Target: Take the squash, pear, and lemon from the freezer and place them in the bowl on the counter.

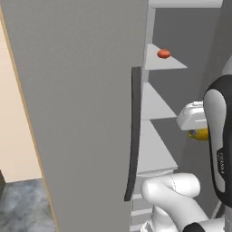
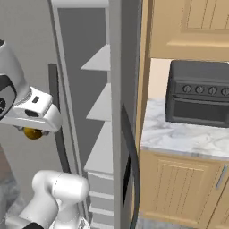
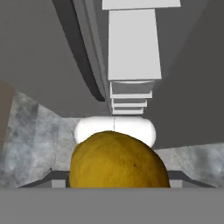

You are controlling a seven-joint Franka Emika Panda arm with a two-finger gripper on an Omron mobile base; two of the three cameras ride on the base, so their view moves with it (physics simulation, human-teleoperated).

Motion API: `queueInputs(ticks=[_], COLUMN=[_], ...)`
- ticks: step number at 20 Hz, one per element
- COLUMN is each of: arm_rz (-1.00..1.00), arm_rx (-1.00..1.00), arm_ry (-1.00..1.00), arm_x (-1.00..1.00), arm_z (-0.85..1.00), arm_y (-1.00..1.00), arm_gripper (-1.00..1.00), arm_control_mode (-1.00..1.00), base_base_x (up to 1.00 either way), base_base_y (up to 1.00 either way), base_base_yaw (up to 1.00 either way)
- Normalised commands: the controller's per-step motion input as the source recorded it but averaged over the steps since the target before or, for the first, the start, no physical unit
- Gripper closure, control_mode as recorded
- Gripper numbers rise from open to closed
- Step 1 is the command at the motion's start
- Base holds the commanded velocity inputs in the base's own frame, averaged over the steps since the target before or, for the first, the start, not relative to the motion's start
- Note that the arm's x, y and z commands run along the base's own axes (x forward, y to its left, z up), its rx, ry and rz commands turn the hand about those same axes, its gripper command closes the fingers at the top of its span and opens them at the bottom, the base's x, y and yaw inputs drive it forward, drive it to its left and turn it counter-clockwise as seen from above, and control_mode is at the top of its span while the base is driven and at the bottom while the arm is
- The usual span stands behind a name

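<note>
Pincer grips a yellow fruit, likely the lemon, held in the air at the open freezer, still to go to the tabletop; an orange-red item remains on an upper shelf.

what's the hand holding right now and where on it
The hand holds a yellow fruit, probably the lemon, gripped across its sides; the exact contact points are hidden.
</note>
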Motion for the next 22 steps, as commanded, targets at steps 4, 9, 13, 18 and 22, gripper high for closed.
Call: queueInputs(ticks=[4, 9, 13, 18, 22], arm_rz=[0.0, 0.0, 0.0, 0.0, 0.0], arm_rx=[0.0, 0.0, 0.0, 0.0, 0.0], arm_ry=[0.0, 0.0, 0.0, 0.0, 0.0], arm_x=[0.0, 0.0, 0.0, 0.0, 0.0], arm_z=[0.0, 0.0, 0.0, 0.0, 0.0], arm_y=[0.0, 0.0, 0.0, 0.0, 0.0], arm_gripper=[1.0, 1.0, 1.0, 1.0, 1.0], arm_control_mode=[1.0, 1.0, 1.0, 1.0, 1.0], base_base_x=[-1.0, -0.93, -0.33, 0.0, 0.26], base_base_y=[-0.18, -0.6, -0.97, -1.0, -1.0], base_base_yaw=[0.0, -0.03, -0.05, -0.02, 0.0])
